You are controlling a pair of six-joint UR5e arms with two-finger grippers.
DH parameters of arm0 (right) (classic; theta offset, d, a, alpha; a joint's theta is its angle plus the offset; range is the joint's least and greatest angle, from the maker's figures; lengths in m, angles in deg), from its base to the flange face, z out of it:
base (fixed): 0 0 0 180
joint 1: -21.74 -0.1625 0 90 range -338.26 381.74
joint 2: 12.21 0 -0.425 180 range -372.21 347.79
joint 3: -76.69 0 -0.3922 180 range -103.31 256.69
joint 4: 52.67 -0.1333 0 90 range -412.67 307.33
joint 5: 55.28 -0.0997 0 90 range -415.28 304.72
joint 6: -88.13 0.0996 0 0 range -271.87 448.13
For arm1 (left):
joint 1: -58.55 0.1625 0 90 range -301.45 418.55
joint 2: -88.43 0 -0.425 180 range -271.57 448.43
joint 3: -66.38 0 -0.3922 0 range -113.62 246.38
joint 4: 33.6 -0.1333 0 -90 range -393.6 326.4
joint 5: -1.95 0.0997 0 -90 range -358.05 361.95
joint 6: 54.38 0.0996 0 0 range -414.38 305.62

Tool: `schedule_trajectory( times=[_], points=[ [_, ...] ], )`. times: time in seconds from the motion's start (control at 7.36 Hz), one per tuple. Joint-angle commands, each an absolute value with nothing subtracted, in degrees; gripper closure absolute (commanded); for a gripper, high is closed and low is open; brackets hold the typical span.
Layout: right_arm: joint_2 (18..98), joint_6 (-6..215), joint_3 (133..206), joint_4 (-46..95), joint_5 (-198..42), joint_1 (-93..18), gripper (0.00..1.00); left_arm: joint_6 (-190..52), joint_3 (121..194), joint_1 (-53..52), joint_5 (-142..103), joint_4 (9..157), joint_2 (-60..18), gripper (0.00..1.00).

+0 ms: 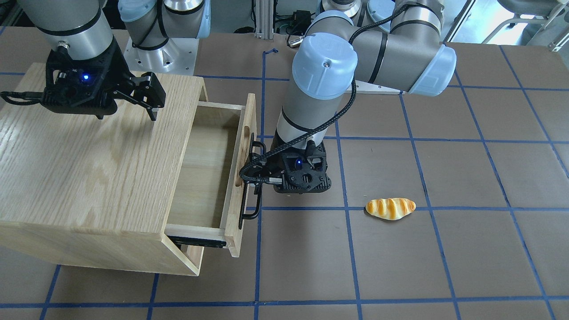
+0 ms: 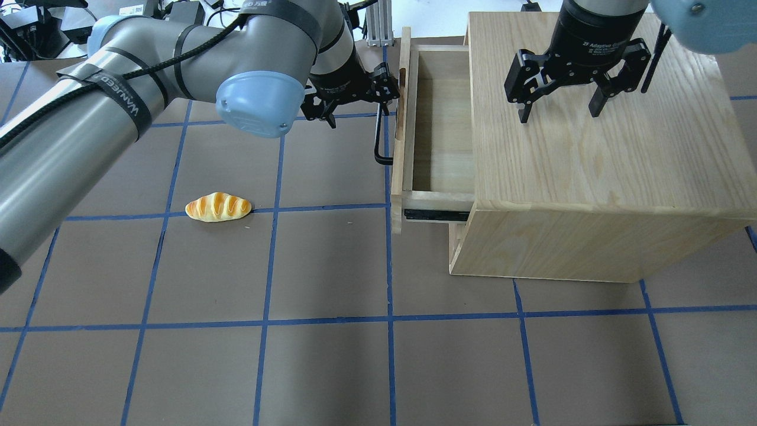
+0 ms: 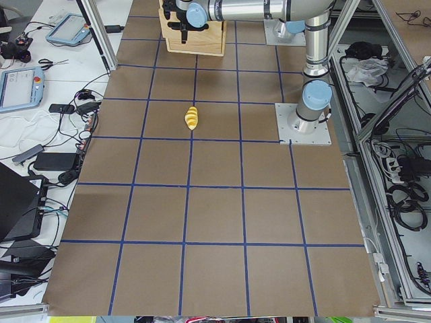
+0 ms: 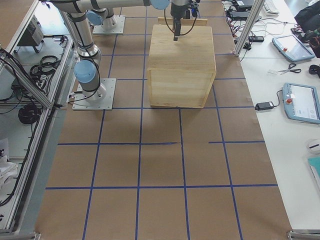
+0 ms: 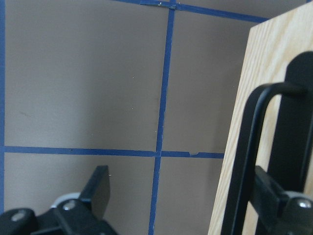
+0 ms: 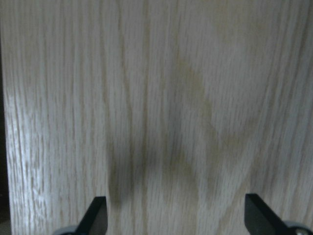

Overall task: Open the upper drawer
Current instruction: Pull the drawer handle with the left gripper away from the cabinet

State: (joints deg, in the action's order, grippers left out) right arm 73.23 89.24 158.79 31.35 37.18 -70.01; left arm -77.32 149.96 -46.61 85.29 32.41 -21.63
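The upper drawer (image 1: 247,133) is pale wood and stands pulled part way out of the oak cabinet (image 1: 89,169); its inside looks empty. Its black bar handle (image 1: 248,212) runs along the front panel (image 2: 397,154). My left gripper (image 1: 254,170) is at the handle and open. In the left wrist view the handle (image 5: 244,156) stands between the fingers, close to the right one (image 5: 274,196), in front of the drawer front (image 5: 266,73). My right gripper (image 2: 559,112) is open and empty just above the cabinet top (image 2: 591,154), whose wood grain fills the right wrist view (image 6: 161,98).
A toy bread roll (image 1: 390,208) lies on the brown table with blue grid lines, left of the drawer in the overhead view (image 2: 217,207). The cabinet shows at the table's far end in the left side view (image 3: 195,40).
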Motion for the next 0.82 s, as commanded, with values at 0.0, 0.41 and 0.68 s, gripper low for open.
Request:
schedule_trajectory(
  times=[0.0, 0.41, 0.68],
  points=[
    [73.2, 89.3, 158.8, 31.3, 37.2, -70.0, 0.00, -77.2, 149.9, -46.1, 86.9, 33.3, -21.4, 0.00],
    [73.2, 89.3, 158.8, 31.3, 37.2, -70.0, 0.00, -74.3, 149.7, -45.9, 89.0, 34.3, -20.8, 0.00],
    [73.2, 89.2, 158.8, 31.3, 37.2, -70.0, 0.00, -72.2, 149.4, -44.6, 89.0, 35.1, -20.9, 0.00]
  ],
)
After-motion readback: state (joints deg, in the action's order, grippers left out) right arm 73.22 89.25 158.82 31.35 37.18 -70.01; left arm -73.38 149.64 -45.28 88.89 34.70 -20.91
